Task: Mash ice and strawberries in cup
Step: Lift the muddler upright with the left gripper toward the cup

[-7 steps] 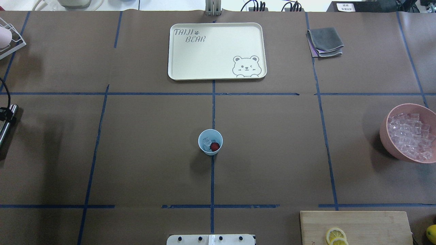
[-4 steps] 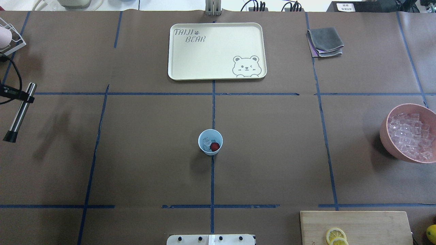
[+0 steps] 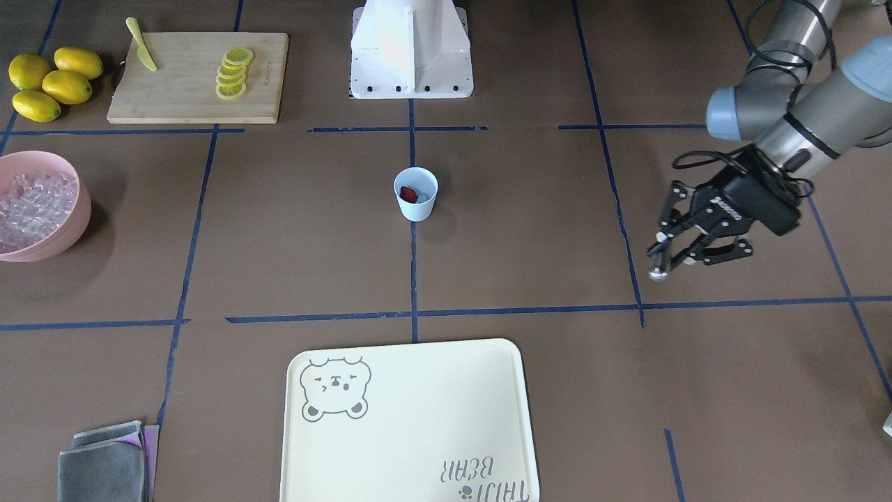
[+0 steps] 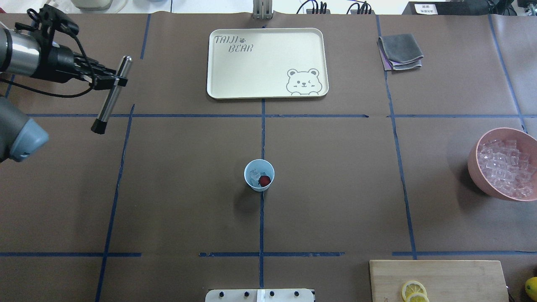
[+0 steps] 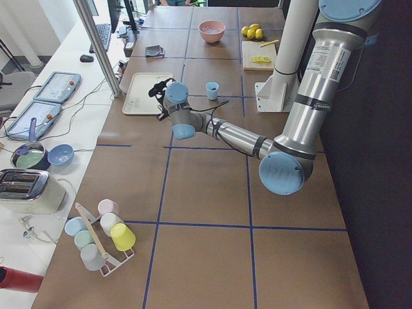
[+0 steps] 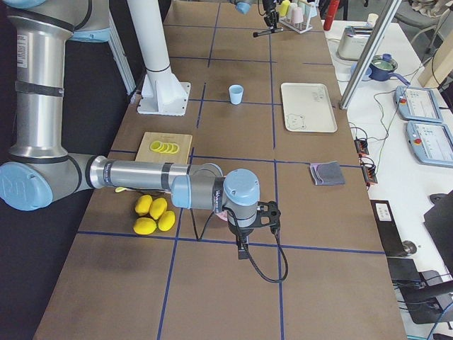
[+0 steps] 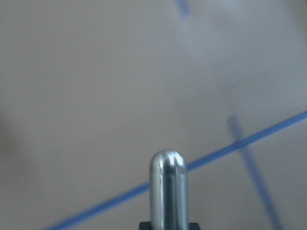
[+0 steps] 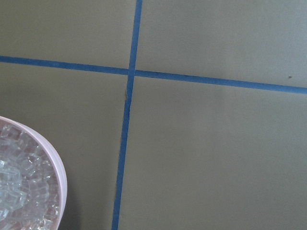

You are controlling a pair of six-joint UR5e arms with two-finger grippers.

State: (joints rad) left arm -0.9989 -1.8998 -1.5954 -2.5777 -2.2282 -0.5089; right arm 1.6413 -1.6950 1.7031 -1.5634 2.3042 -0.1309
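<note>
Clamping a steel muddler (image 4: 108, 105) toward its rounded end, the robot's left gripper (image 4: 113, 80) hangs over the table's far-left area, with the rod tilted and its black tip lowest. The pale-blue cup (image 4: 259, 175) stands at the table's middle, well apart, holding ice (image 4: 254, 175) and 1 strawberry (image 4: 264, 180), seemingly unmashed. The step looks like fetching the tool. Next, it needs setting upright over the cup's mouth. The right gripper (image 6: 243, 244), near the pink bowl (image 4: 473, 161), is open.
</note>
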